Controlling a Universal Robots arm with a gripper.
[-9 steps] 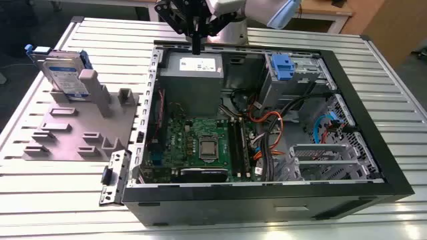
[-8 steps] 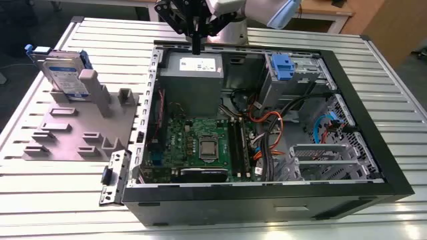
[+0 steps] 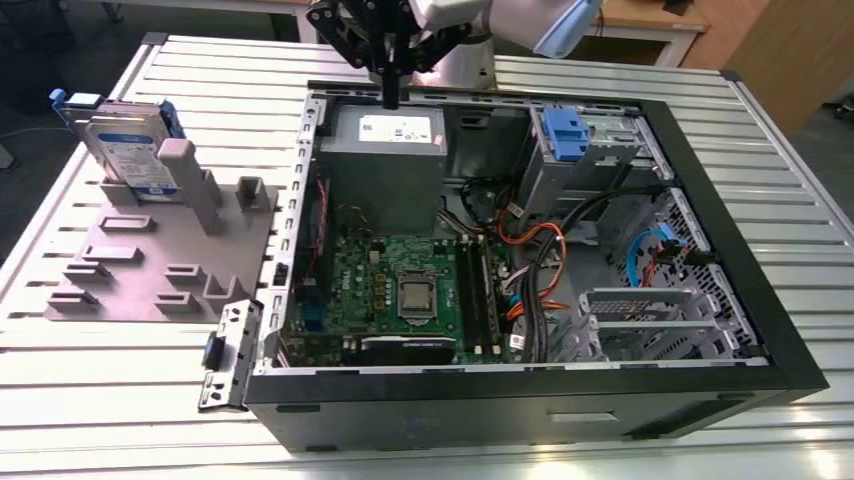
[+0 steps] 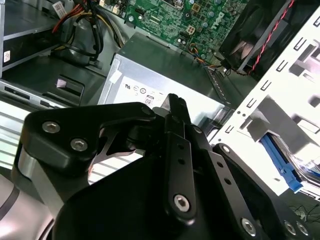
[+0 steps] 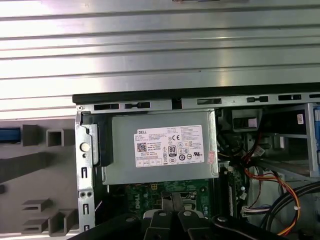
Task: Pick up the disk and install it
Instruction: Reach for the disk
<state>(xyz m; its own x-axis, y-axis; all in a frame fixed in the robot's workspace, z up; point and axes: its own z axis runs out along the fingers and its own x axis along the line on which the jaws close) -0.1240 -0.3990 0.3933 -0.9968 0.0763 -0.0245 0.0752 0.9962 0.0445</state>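
In the exterior view the disk (image 3: pixel 130 150) stands on edge in a slot at the far end of a grey holder (image 3: pixel 147 270). The holder lies on the slatted metal bench (image 3: pixel 80 400) at the exterior view's left, just beside the open computer case (image 3: pixel 534 405). The gripper (image 3: pixel 391 98) hangs well apart from the disk, above the far edge of the case. Its fingers (image 3: pixel 391 85) are pressed together into one narrow tip with nothing between them, pointing down at the grey power supply (image 3: pixel 384 165). Nearer in the case lies the green motherboard (image 3: pixel 400 290), and at the far side toward the exterior view's right a blue latch (image 3: pixel 566 135) sits on the metal drive cage (image 3: pixel 607 150). In the second wrist view the gripper (image 4: pixel 175 102) shows its tips closed over the labelled face of the power supply (image 4: pixel 150 70). The motherboard (image 4: pixel 200 20) lies beyond, and a blue plastic piece (image 4: pixel 277 160) shows past the case's slotted wall (image 4: pixel 280 100). In the first wrist view the gripper (image 5: pixel 172 197) is shut above the motherboard (image 5: pixel 150 192) where it meets the power supply (image 5: pixel 162 150). The holder (image 5: pixel 35 165) lies outside the case wall with a strip of blue (image 5: pixel 9 135) beside it; I cannot tell whether that strip belongs to the disk.
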